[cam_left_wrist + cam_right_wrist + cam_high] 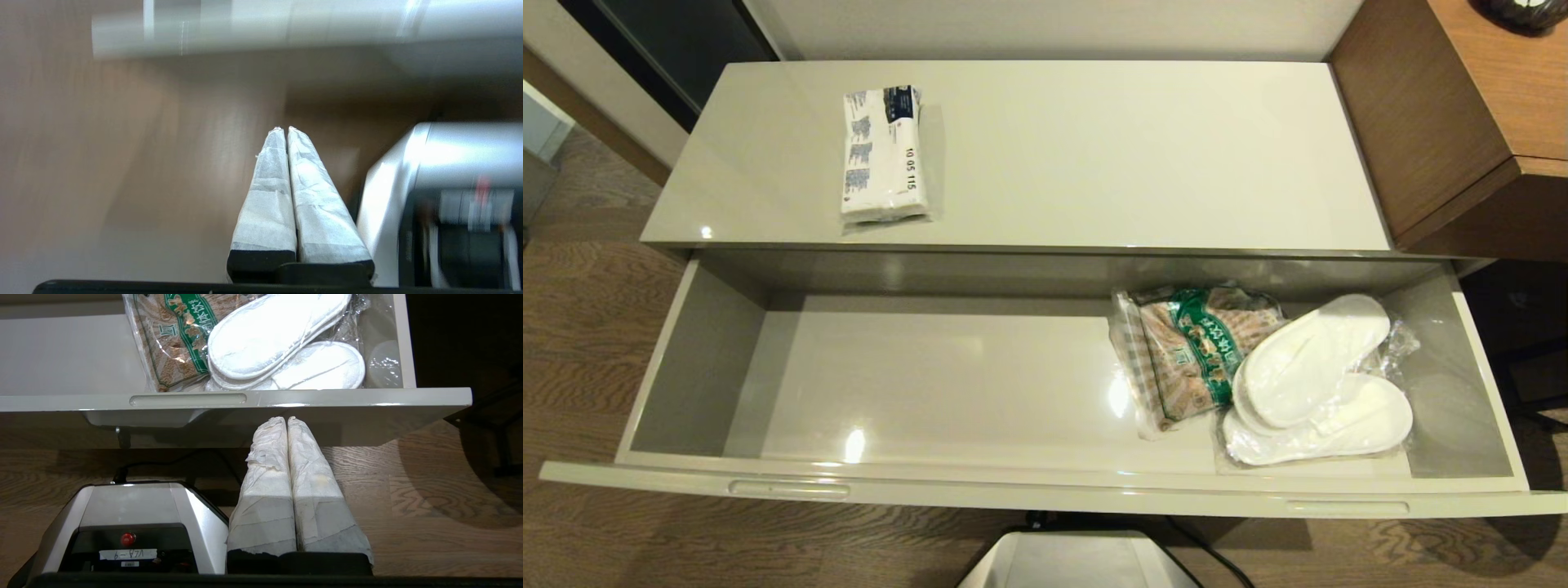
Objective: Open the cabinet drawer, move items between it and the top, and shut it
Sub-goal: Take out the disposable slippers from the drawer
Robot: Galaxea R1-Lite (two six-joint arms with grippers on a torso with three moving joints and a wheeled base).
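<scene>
Three packs are spread between the drawer (686,359) and the top (1135,155) of the low cream-white cabinet (1339,196) in the head view; the drawer is pulled fully out, its face rim showing two slim oblong recesses; a flat white plastic pack (882,155) with blue print and the digits "10 05 115" lies on the left part of the top, near the front edge; in the drawer's right end a pair of white slippers (1319,380) in clear plastic partly overlaps a brown-and-green printed bag (1188,351), whose lettering cannot be read; a brown wood-grain desk unit (1445,122) stands just right of the cabinet; neither arm appears here.

Left wrist view: the left gripper (284,130) hangs over the wood floor (122,163) with its white-wrapped fingers pressed together and nothing between them, the robot's base (392,196) just beside it.

Right wrist view: the right gripper (286,419) sits below the drawer's front rim, fingers likewise pressed together and empty; the slippers and printed bag lie beyond the rim; a handwritten label on the base cannot be read with certainty.
</scene>
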